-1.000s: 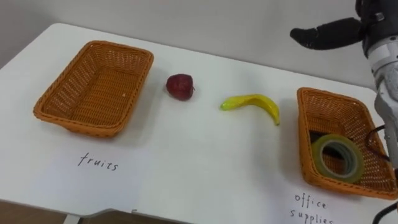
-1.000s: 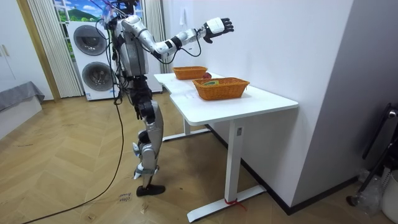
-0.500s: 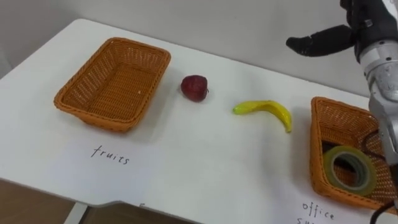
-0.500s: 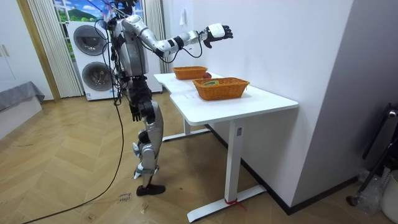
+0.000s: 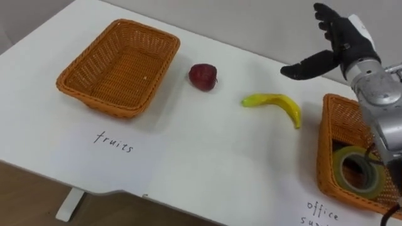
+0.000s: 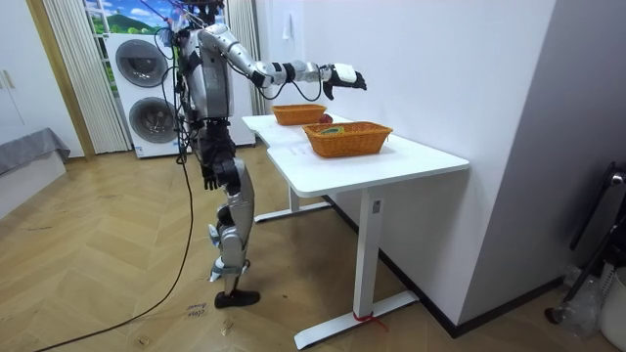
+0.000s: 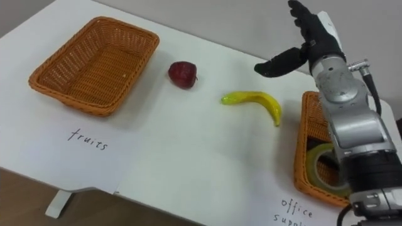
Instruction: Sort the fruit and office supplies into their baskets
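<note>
Tape (image 5: 341,177) is already placed in its basket (image 5: 325,150); apple (image 5: 203,76) and banana (image 5: 279,102) are left unsorted. The right hand (image 5: 344,39) is held open.

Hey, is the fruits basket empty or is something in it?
Empty. The fruits basket shows a bare woven floor; the red fruit and banana lie outside it on the table.

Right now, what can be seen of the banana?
The banana is yellow and smooth-skinned, with a greenish tip at its left end. It is whole and curved, and it lies flat on the white table. It sits between the apple and the supplies basket, touching neither. The right hand hovers beyond it with its fingers spread open, clear of it.
</note>
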